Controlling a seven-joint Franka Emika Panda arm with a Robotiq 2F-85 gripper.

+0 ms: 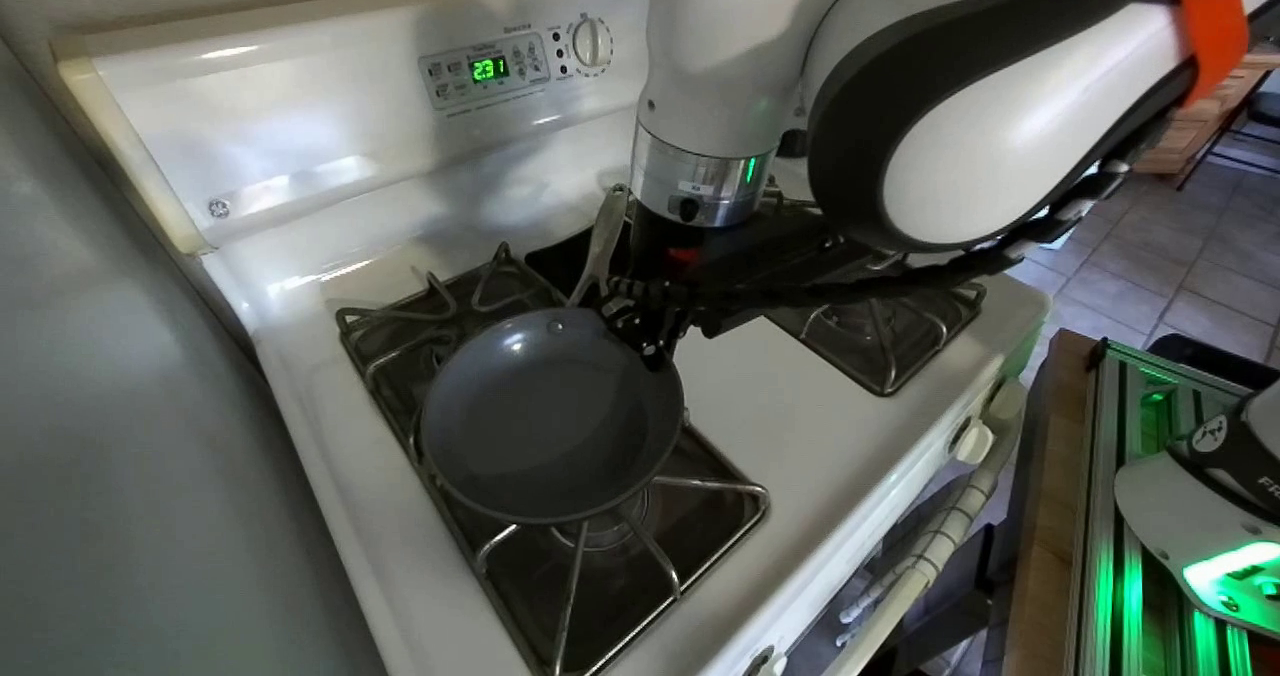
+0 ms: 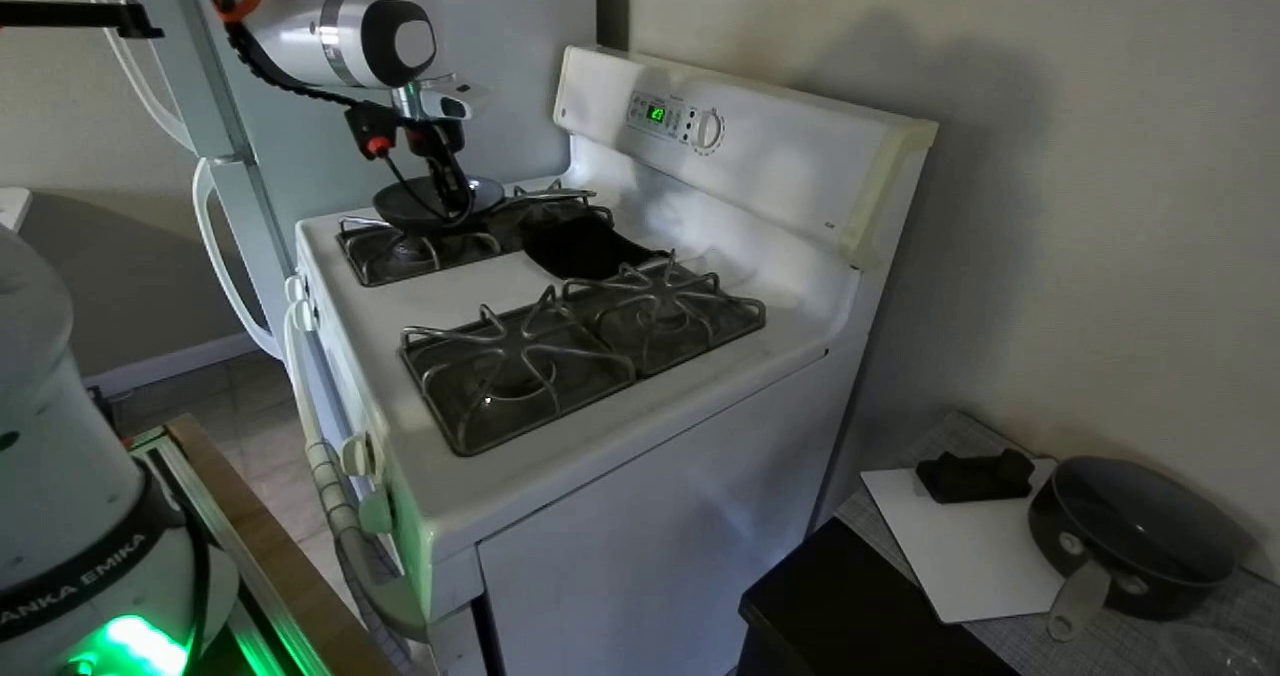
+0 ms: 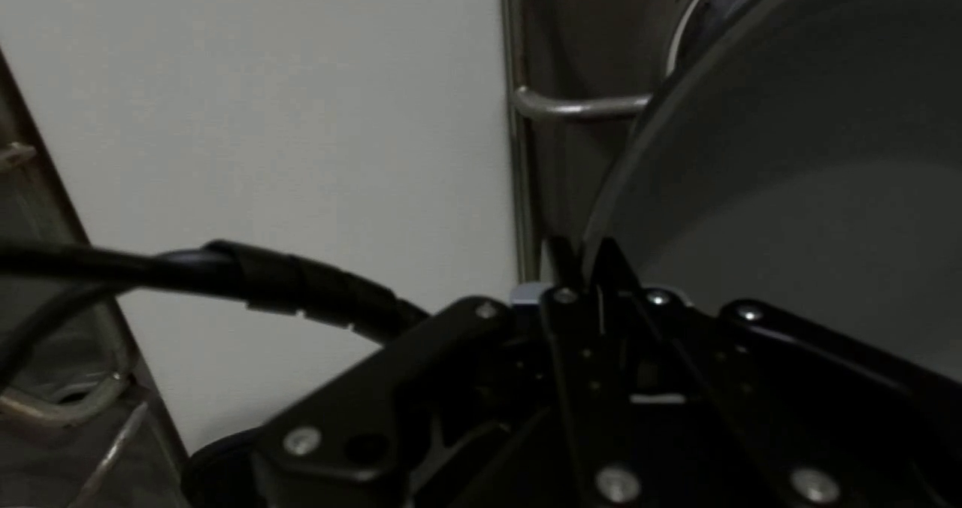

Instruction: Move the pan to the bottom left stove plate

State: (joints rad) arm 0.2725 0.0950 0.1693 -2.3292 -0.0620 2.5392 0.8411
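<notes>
The pan point(image 1: 550, 426) is dark grey, round and shallow, with its handle point(image 1: 603, 241) pointing to the stove's back panel. It shows in both exterior views point(image 2: 398, 206) and at the right of the wrist view point(image 3: 812, 192). It covers much of the front-left grate point(image 1: 672, 566), the bottom left stove plate, and part of the rear-left grate point(image 1: 425, 331). Whether it rests on the grates or hangs just above them I cannot tell. My gripper point(image 3: 590, 267) is shut on the pan's rim, one finger inside and one outside. It also shows in both exterior views point(image 1: 650, 346) point(image 2: 458, 214).
The front-right grate point(image 2: 520, 371) and rear-right grate point(image 2: 665, 311) lie across the white stovetop point(image 1: 760, 386). A black object point(image 2: 590, 246) lies near the back between the grates. The back panel point(image 1: 320, 126) rises behind. A grey fridge side point(image 1: 130, 406) stands beside the stove.
</notes>
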